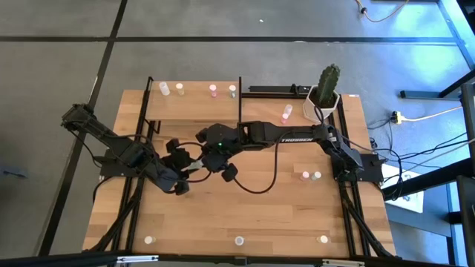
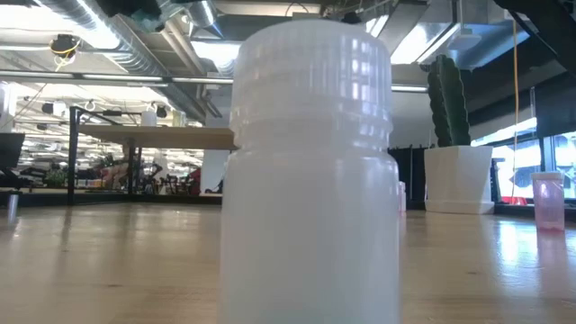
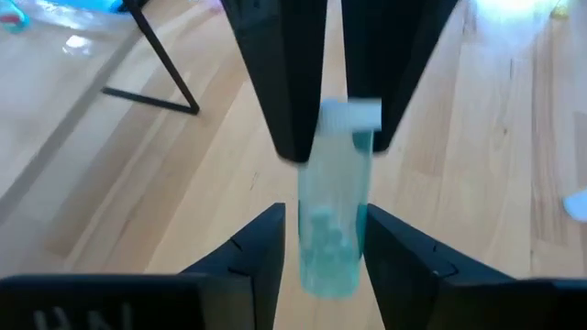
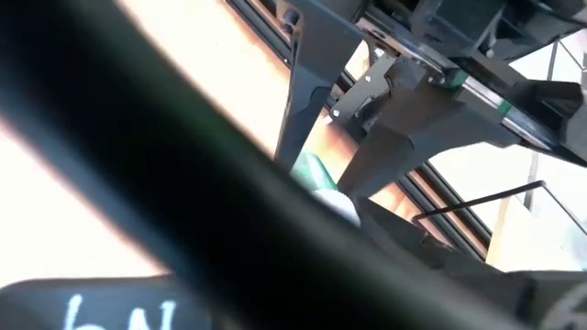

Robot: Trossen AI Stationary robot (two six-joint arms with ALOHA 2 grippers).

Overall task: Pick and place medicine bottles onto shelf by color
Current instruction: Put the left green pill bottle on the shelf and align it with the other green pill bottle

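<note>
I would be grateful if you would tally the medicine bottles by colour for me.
pink bottles: 3
green bottles: 3
white or pale yellow bottles: 5
Total: 11, as far as the pictures show.

The high camera looks straight down on the whole bench [image 1: 245, 215]. The low camera sits at bench height, very near a white bottle [image 2: 310, 171]. Both wrist cameras share the pale green bottle [image 3: 332, 225].
</note>
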